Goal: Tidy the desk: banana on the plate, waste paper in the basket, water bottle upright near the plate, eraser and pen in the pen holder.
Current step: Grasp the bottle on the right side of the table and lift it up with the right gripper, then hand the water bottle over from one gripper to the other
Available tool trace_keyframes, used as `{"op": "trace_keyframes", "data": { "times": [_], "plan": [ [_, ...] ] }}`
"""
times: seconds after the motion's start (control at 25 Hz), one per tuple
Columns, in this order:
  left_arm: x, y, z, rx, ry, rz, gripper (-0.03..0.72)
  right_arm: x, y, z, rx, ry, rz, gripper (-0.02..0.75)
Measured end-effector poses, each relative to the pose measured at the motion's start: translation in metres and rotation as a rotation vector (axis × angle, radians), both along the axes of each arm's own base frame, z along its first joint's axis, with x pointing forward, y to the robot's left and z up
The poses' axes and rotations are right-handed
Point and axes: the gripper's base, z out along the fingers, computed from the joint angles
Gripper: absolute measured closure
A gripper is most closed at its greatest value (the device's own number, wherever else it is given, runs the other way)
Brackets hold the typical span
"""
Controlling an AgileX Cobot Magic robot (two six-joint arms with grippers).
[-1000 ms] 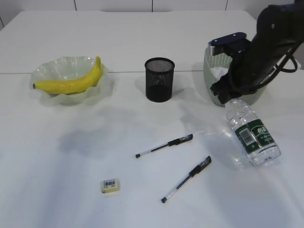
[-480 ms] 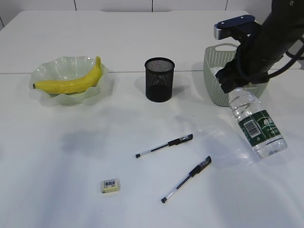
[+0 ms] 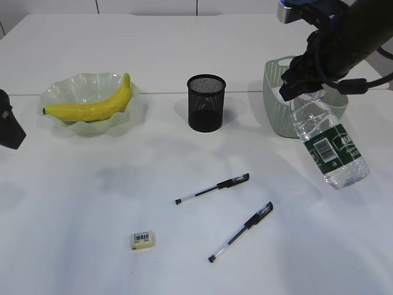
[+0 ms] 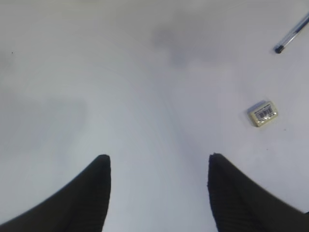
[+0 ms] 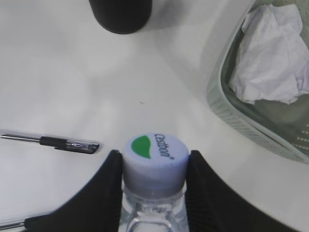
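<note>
— How are your arms set?

— My right arm reaches in from the upper right, wrist above the basket [image 3: 277,104]; my right gripper [image 5: 154,169] has its jaws partly closed on the neck of the bottle [image 3: 328,147], one finger on each side just under the cap [image 5: 154,151]; the bottle hangs tilted, base down and to the right, off the desk [image 3: 92,233]. My left gripper [image 4: 157,181] hovers high over bare desk at the far left; its jaws stand wide apart and hold nothing.

— Any writing?

— The cap carries a green leaf mark and a word that looks like "Cestbon"; the bottle's dark green label has a barcode and white characters too small to read; the eraser [image 3: 142,239] has a barcode sticker.

— What has changed since a second ago?

— The bottle has come up off the desk and my right arm has risen with it; my left arm has come into view at the left edge.

— And the rest?

— The banana [image 3: 92,107] lies on the plate [image 3: 64,126]; crumpled paper [image 5: 273,67] sits in the basket; two pens [image 3: 212,188] and the eraser lie on the desk in front of the holder [image 3: 206,102].
</note>
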Motion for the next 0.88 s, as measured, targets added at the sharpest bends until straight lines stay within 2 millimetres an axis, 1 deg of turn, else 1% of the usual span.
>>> {"op": "trace_keyframes", "data": {
  "times": [0.24, 0.4, 0.52, 0.64, 0.76, 0.88],
  "plan": [
    [0.004, -0.005, 0.003, -0.048, -0.062, -0.032, 0.234, -0.007, 0.008, 0.016, 0.079, -0.046, 0.092, 0.498],
    [0.003, -0.006, 0.012, -0.084, -0.156, -0.040, 0.234, -0.010, 0.017, 0.024, 0.155, -0.082, 0.168, 0.498],
    [-0.005, -0.004, 0.020, -0.107, -0.274, -0.046, 0.234, -0.011, 0.023, 0.028, 0.215, -0.107, 0.217, 0.498],
    [-0.016, 0.000, 0.021, -0.123, -0.377, -0.044, 0.234, -0.012, 0.028, 0.032, 0.263, -0.139, 0.265, 0.498],
    [-0.028, 0.005, 0.014, -0.132, -0.453, -0.042, 0.234, -0.012, 0.033, 0.036, 0.306, -0.171, 0.316, 0.498],
    [-0.039, 0.008, 0.002, -0.133, -0.503, -0.041, 0.234, -0.015, 0.038, 0.039, 0.342, -0.194, 0.388, 0.499]
  ]
}}
